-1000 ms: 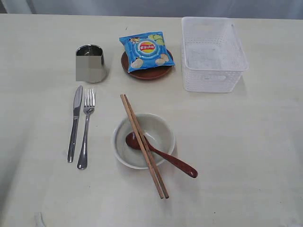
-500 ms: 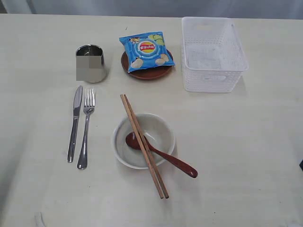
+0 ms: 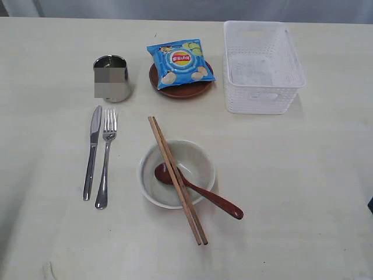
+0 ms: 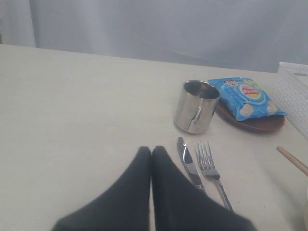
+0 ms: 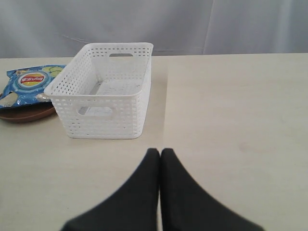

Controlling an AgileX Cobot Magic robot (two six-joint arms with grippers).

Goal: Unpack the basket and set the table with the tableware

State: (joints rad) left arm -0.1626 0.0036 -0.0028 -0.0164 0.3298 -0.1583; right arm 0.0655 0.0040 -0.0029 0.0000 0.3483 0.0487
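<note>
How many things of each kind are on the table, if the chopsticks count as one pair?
Eating tools (knife, fork, spoon, chopstick pair): 4
Vessels (cup, bowl, plate): 3
Chip bag: 1
Basket: 1
Total: 9

The left tool has its two dark jaws pressed flat together, meeting at the tips, with nothing between them. The right tool stands the same way, jaws closed tip to tip and empty.
</note>
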